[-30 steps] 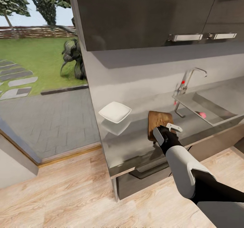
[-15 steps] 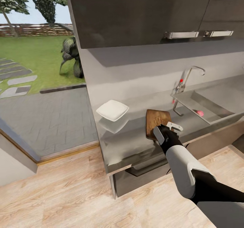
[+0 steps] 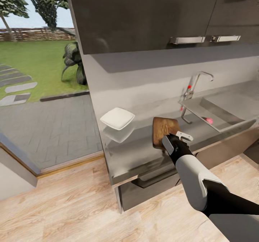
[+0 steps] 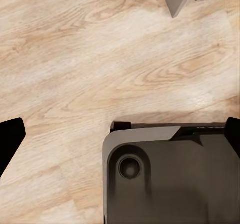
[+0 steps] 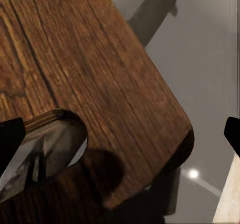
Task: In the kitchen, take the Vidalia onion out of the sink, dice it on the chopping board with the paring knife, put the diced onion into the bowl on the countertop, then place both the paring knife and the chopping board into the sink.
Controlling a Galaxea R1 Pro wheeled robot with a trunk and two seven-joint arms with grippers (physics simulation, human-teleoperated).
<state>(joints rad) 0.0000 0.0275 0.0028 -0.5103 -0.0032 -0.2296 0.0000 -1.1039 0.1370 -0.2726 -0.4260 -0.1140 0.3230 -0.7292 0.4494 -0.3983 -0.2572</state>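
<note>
Counter, glossy grey, runs along the wall with dark cabinets beneath and above it. Set into its right-hand part is the sink, a grey metal basin with a chrome tap standing at its back left corner, red marks on the tap. A small pinkish bulb, the Vidalia onion, lies on the basin floor near the front wall. The chopping board, dark brown wood with rounded corners, lies flat on the counter between the sink and the bowl, close to the counter's front edge; the right wrist view shows its grain and the slot-shaped handle hole. The bowl, white and shallow with a squarish rim, sits near the counter's left end. The right pincer hangs over the board's front right corner; its dark fingertips stand wide apart at the frame's sides, holding nothing. The left pincer is spread wide over the wooden floor, empty.
</note>
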